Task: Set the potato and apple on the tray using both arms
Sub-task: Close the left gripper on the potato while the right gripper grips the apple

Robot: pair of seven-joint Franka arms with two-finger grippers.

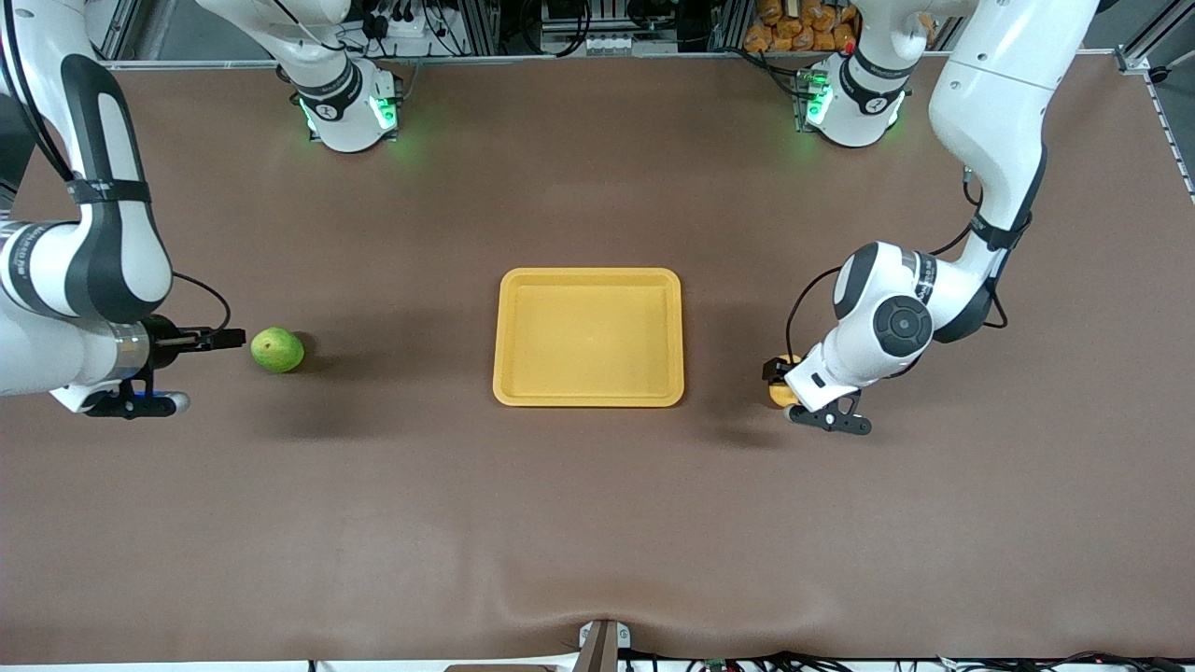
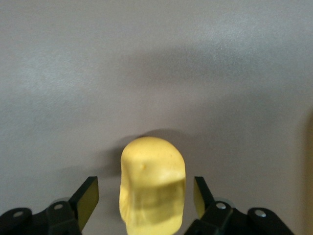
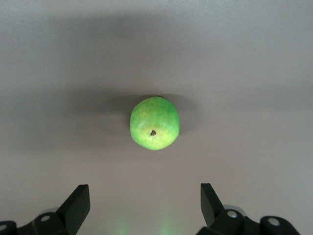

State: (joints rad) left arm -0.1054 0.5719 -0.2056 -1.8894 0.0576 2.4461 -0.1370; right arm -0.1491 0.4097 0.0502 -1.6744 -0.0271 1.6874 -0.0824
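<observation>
The yellow-orange tray [image 1: 588, 274] lies empty at the table's middle. The green apple [image 1: 277, 350] rests on the table toward the right arm's end. My right gripper [image 1: 233, 338] is raised beside it, open and empty. In the right wrist view the apple [image 3: 154, 129] lies stem dimple up ahead of the open gripper [image 3: 144, 205], apart from it. The potato [image 1: 782, 392] sits toward the left arm's end, mostly hidden under my left gripper [image 1: 775, 371]. In the left wrist view the potato [image 2: 152, 183] stands between the open fingers [image 2: 88, 196], with a gap on each side.
The table is covered in a brown cloth [image 1: 597, 523]. The arm bases [image 1: 350, 112] [image 1: 850, 103] stand at the table's edge farthest from the front camera. A small bracket [image 1: 602, 642] sits at the edge nearest the front camera.
</observation>
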